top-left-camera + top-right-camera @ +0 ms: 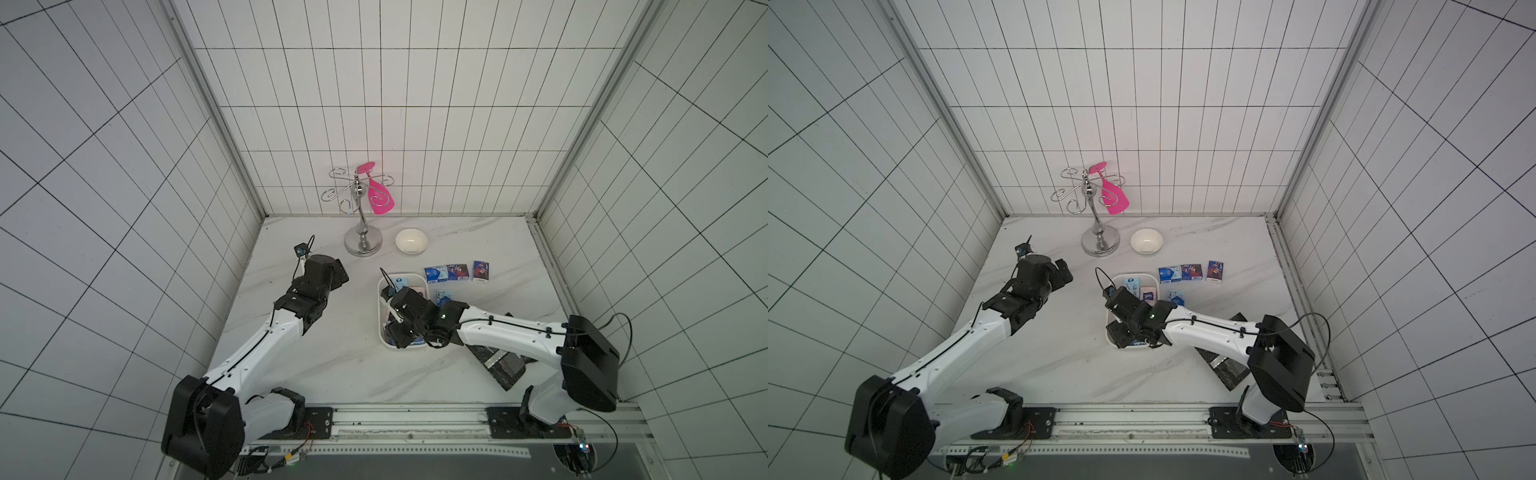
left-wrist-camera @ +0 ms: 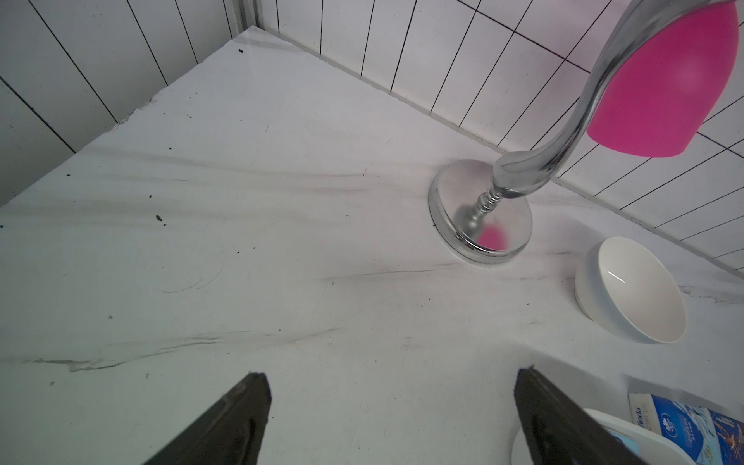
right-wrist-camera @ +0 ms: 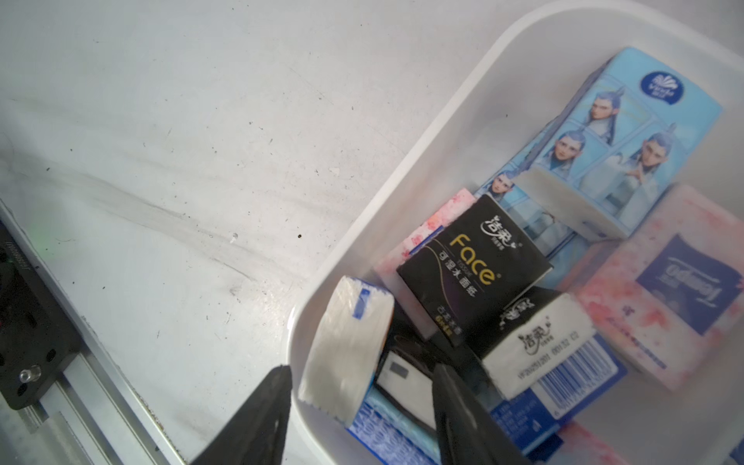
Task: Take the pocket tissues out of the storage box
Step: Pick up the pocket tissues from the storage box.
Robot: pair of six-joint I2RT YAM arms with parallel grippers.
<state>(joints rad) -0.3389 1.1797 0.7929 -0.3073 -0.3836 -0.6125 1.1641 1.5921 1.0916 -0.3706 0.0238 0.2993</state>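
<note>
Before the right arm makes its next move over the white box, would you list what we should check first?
1. Right gripper open: ok, jaws apart.
2. Target between jaws: ok, white-ended blue tissue packet standing on edge.
3. Fingers clear of shallow white plastic storage box wall: cannot tell; one finger looks outside the rim.
4. Room on the white marble table near four blue packets already out: ok.
5. Left gripper out of the way: ok, open over bare table.
</note>
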